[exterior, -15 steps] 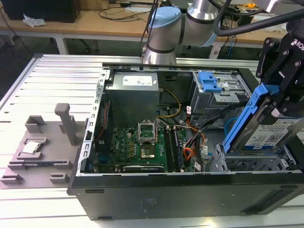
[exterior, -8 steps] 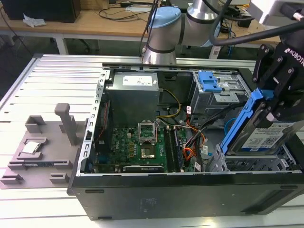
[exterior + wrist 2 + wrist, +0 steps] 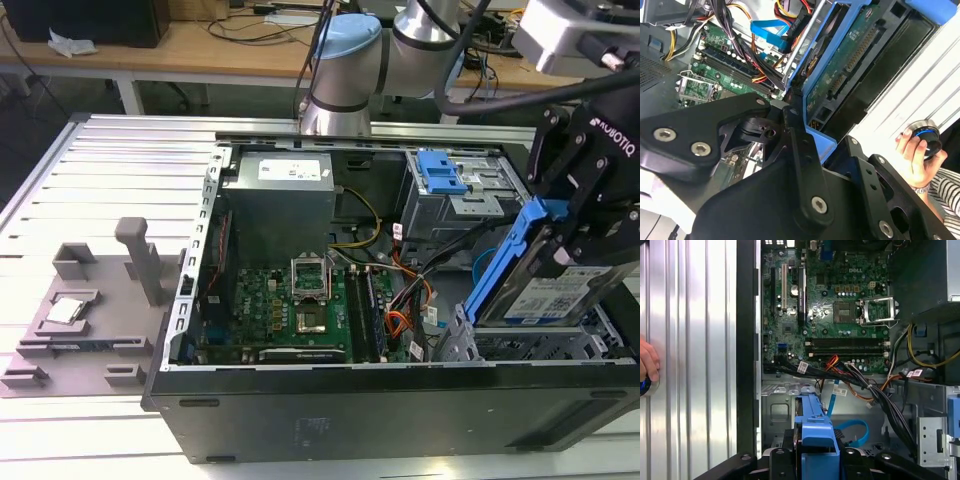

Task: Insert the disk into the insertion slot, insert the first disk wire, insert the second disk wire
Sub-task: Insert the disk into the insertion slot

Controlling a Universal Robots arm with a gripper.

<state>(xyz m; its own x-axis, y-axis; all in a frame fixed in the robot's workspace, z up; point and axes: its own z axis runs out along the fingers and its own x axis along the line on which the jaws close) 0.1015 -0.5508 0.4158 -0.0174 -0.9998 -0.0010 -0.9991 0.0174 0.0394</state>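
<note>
My gripper [image 3: 572,245] is shut on the upper end of the disk [image 3: 545,295], a silver drive with a white-and-blue label in a bright blue carrier [image 3: 500,265]. The disk hangs tilted, with its lower end inside the insertion slot [image 3: 520,345], the silver perforated cage at the case's front corner on the exterior view's right. The second wrist view shows the disk's green underside [image 3: 845,65] between my black fingers [image 3: 790,120]. In the first wrist view the blue carrier [image 3: 815,440] points toward the cage floor. A blue flat cable [image 3: 855,432] lies loose beside it.
The open case holds a motherboard [image 3: 300,300], a power supply [image 3: 280,195] and a grey bay with a blue latch tab [image 3: 440,172]. Black and orange wires [image 3: 865,385] cross near the cage. A grey fixture [image 3: 90,310] lies at the exterior view's left. A person's hand [image 3: 917,155] holds a round knob.
</note>
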